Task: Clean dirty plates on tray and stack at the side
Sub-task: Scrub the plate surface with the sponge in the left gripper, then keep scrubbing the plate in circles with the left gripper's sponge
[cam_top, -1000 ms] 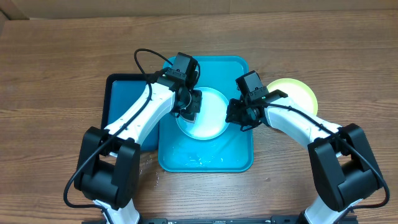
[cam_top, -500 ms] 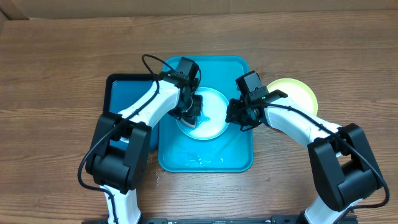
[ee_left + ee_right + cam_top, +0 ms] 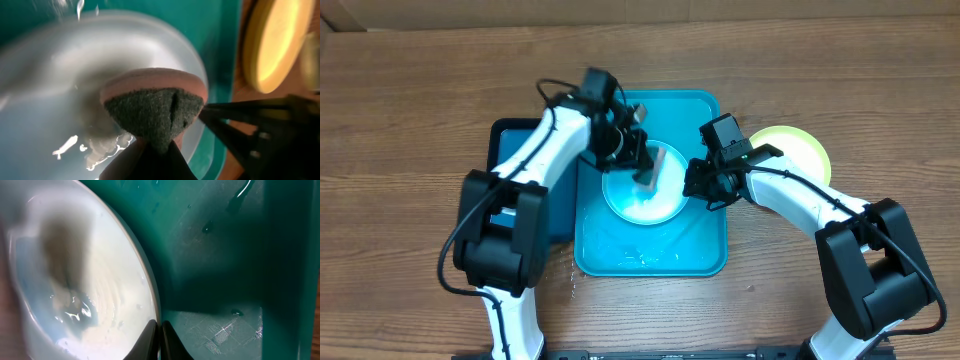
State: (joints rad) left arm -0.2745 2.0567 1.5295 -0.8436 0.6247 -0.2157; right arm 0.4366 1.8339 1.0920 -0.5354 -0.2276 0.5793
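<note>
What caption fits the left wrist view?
Left pincer holds a sponge over the wet plate in the tray.

A brown wood-grain surface carries three things. Near its middle lies a cyan tray. A smaller navy tray lies just beside it on the left. A yellow-green plate lies flat on the bare wood just right of the cyan tray.

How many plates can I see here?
2: a light blue plate on the cyan tray, a yellow-green plate on the table beside it; another may be hidden beneath.
</note>
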